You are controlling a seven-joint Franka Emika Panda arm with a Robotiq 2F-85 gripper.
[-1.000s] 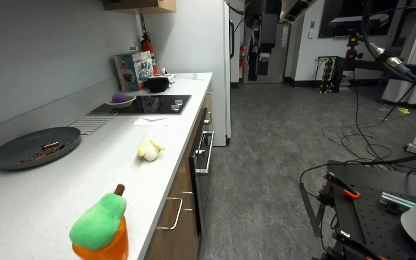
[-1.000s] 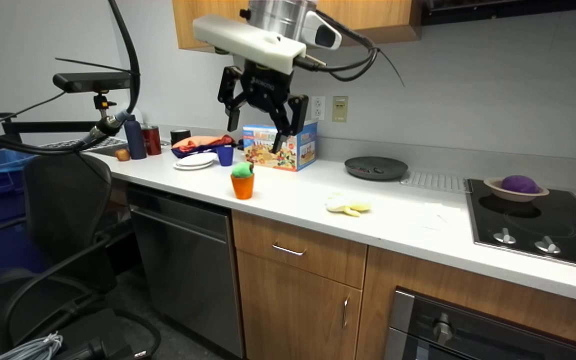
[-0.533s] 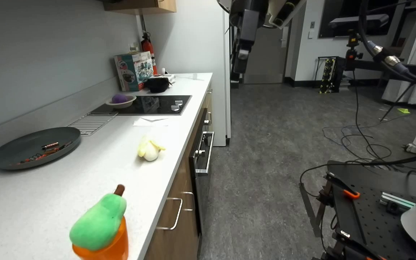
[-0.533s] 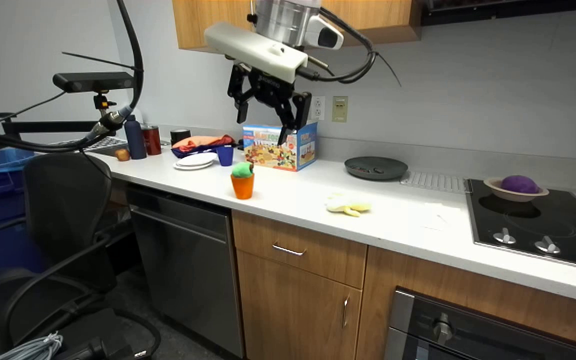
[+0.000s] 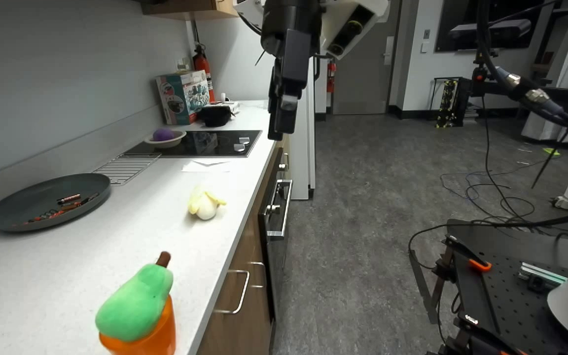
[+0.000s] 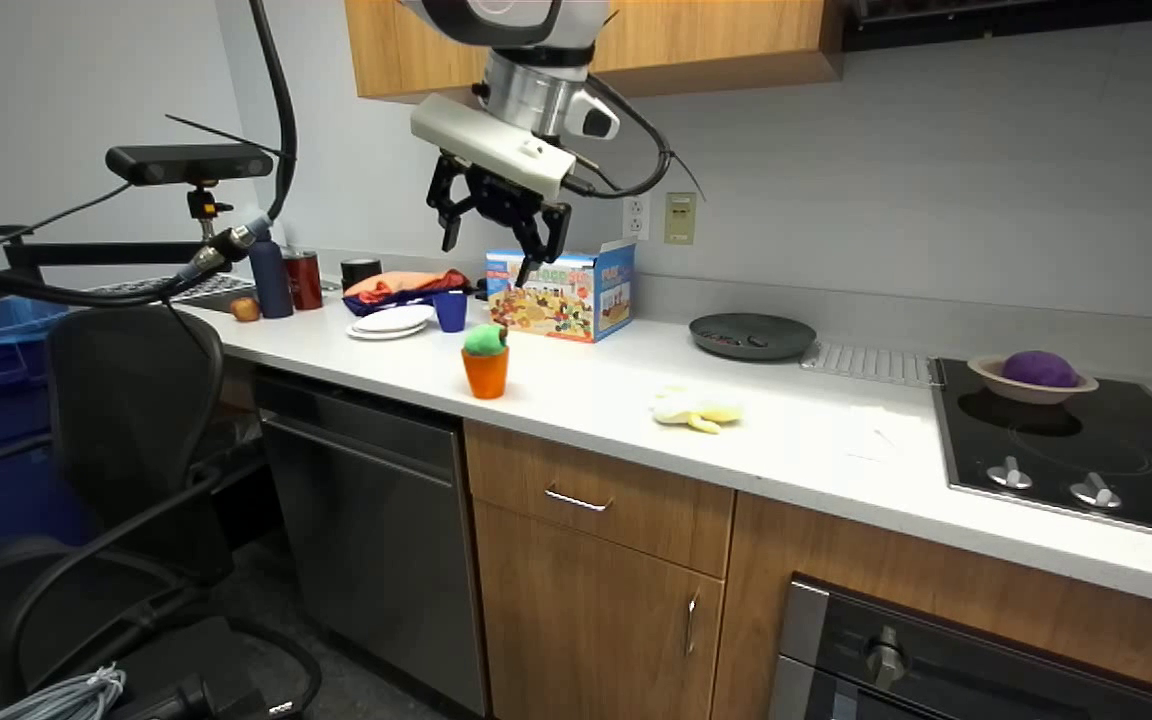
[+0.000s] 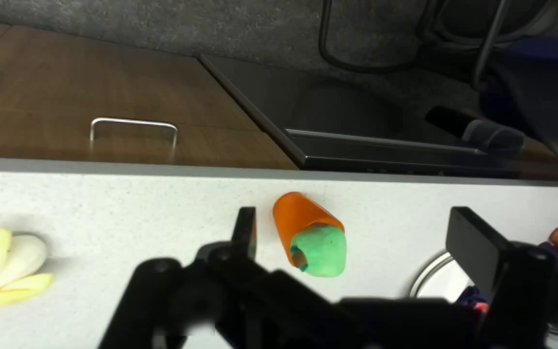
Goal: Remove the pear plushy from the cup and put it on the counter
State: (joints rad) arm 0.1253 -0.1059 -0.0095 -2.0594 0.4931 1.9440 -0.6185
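Observation:
The green pear plushy (image 5: 135,301) sits in the orange cup (image 5: 158,339), its top above the rim and its brown stem tilted to one side. Both also show in an exterior view, pear (image 6: 484,340) over cup (image 6: 486,376), near the front edge of the white counter (image 5: 91,261). My gripper (image 6: 488,258) is open and empty, well above the cup and apart from it. It also shows in an exterior view (image 5: 281,130). In the wrist view the pear (image 7: 325,251) and cup (image 7: 299,212) appear between the open fingers (image 7: 355,225), closer to the left finger.
A pale yellowish lump (image 6: 691,408) lies on the counter, with a dark round plate (image 6: 752,336) behind it. A colourful box (image 6: 561,295), a blue cup (image 6: 451,311) and white plates (image 6: 391,320) stand behind the orange cup. A wooden cabinet (image 6: 586,45) hangs above.
My gripper has moved toward the counter and is larger and lower in an exterior view. It stays open. The pear and cup have not moved.

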